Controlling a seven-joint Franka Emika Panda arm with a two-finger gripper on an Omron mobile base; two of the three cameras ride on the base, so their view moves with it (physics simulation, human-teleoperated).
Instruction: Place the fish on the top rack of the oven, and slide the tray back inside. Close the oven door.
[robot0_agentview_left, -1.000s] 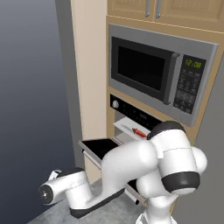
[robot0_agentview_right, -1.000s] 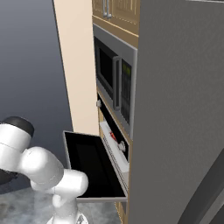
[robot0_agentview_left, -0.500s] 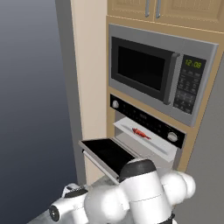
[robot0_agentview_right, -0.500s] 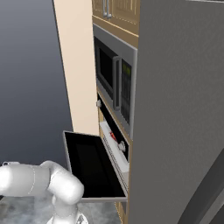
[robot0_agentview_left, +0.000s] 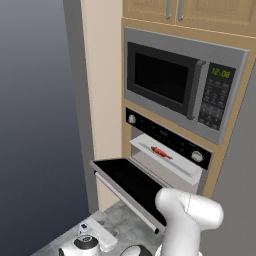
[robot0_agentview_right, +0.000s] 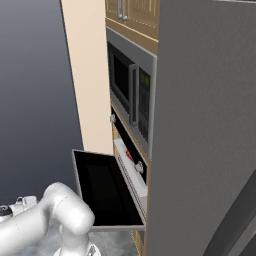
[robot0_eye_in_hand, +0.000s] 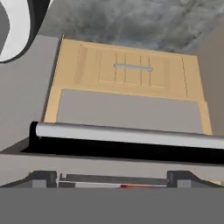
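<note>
- Currently, in the left base view, the fish (robot0_agentview_left: 161, 151) is seen lying on the top rack (robot0_agentview_left: 172, 165), which is pulled out above the lowered oven door (robot0_agentview_left: 131, 183).
- In the right base view, the rack (robot0_agentview_right: 131, 173) is seen protruding; a door raised first would be blocked.
- In the hand view, the door handle (robot0_eye_in_hand: 127, 134) is seen close by; the gripper's spread cannot be told, so a collision is risked.

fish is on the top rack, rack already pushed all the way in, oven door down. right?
Not quite. The fish is on the top rack and the oven door is down, but the rack is not pushed in: the left base view shows it sticking out of the oven over the open door.
</note>
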